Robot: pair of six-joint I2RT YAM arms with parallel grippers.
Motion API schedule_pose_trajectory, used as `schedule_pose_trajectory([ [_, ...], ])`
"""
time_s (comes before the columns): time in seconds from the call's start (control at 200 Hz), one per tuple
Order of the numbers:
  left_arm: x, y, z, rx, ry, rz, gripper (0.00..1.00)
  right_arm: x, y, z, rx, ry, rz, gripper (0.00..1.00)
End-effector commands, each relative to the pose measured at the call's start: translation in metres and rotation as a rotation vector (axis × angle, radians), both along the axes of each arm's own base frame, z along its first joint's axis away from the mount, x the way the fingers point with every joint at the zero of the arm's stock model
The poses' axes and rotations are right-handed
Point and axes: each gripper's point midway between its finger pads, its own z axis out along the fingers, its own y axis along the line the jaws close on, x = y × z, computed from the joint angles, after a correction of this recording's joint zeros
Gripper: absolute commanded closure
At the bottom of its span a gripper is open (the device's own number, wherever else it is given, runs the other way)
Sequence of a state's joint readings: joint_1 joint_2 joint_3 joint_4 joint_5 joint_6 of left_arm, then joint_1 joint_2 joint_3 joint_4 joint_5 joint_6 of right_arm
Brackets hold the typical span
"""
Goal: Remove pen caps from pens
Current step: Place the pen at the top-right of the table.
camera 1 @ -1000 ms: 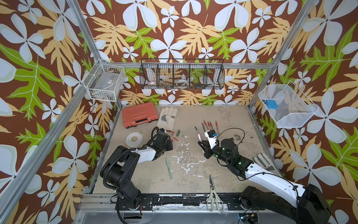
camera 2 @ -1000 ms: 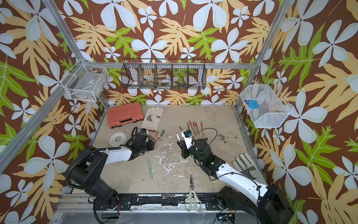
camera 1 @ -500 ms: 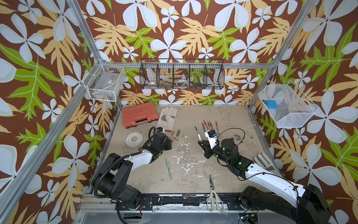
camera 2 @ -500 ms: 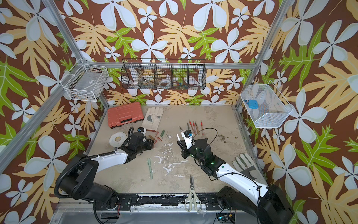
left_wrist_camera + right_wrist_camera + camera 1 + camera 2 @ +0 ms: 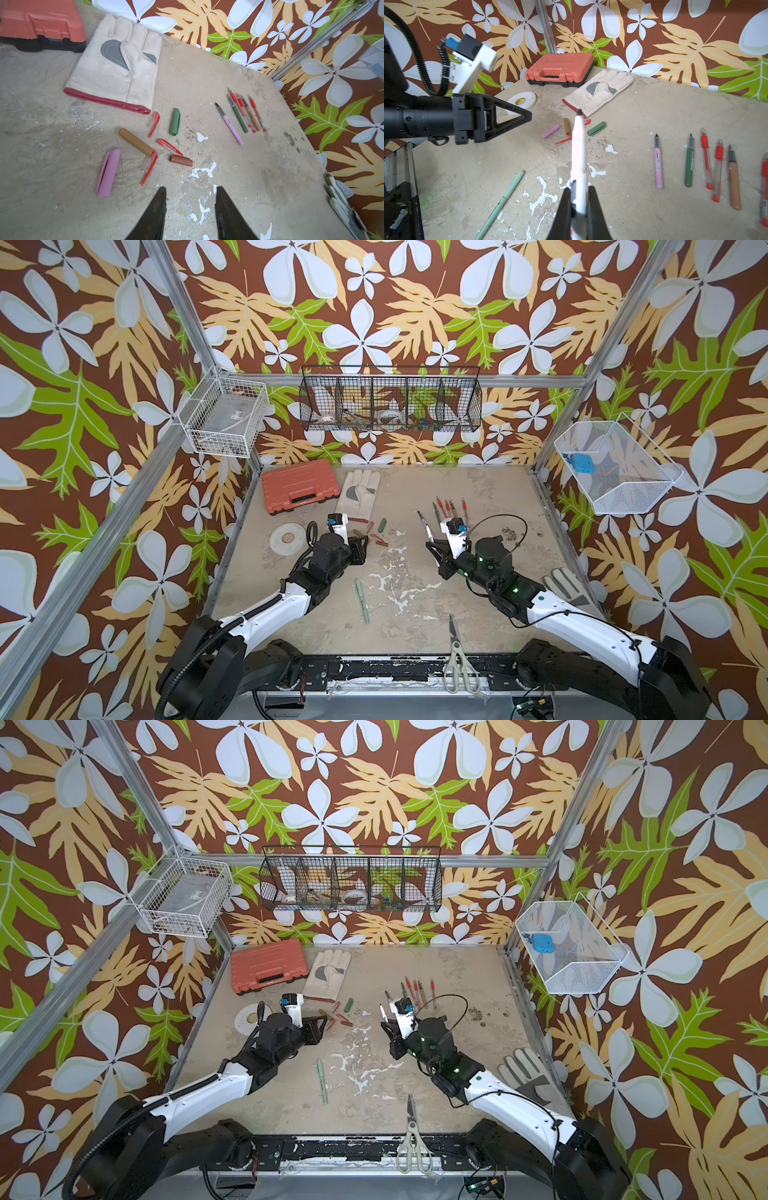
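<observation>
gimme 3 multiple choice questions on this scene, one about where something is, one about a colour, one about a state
1. Where does the pale green pen lie?
A. in the row of uncapped pens
B. alone on the table, apart from the other pens
C. in the black wire basket

2. The right claw grips a pen. What colour is it?
A. pink
B. dark green
C. white

3. How is the left claw?
A. open, holding nothing
B. shut on a pink cap
C. shut on the scissors

1 B: both top views show it lying by itself.
2 C: the right wrist view shows a white barrel.
3 A: the left wrist view shows only table between its spread fingers.
</observation>
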State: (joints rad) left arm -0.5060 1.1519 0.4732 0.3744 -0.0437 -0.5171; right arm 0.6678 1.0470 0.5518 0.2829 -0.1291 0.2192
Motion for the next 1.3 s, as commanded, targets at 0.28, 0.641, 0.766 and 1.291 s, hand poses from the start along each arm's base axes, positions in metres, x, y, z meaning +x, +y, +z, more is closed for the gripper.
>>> schedule_pose_trajectory([
  [0.28, -0.023, -0.023, 0.047, -0.106, -0.218, -0.144, 0.53, 0.024, -0.021, -0.001, 0.022, 0.029, -0.096, 1.0],
  [0.641, -0.06, -0.067, 0.076, -0.196, -0.34, -0.414, 0.46, 0.077, -0.062, -0.022, 0.018, 0.189, -0.281, 1.0],
  [0.766, -0.064, -0.068, 0.078, -0.205, -0.354, -0.427, 0.45, 0.104, -0.084, -0.034, -0.004, 0.234, -0.354, 1.0],
  [1.291, -0.072, -0.069, 0.088, -0.221, -0.382, -0.454, 0.44, 0.165, -0.135, -0.102, -0.198, 0.383, -0.527, 1.0],
])
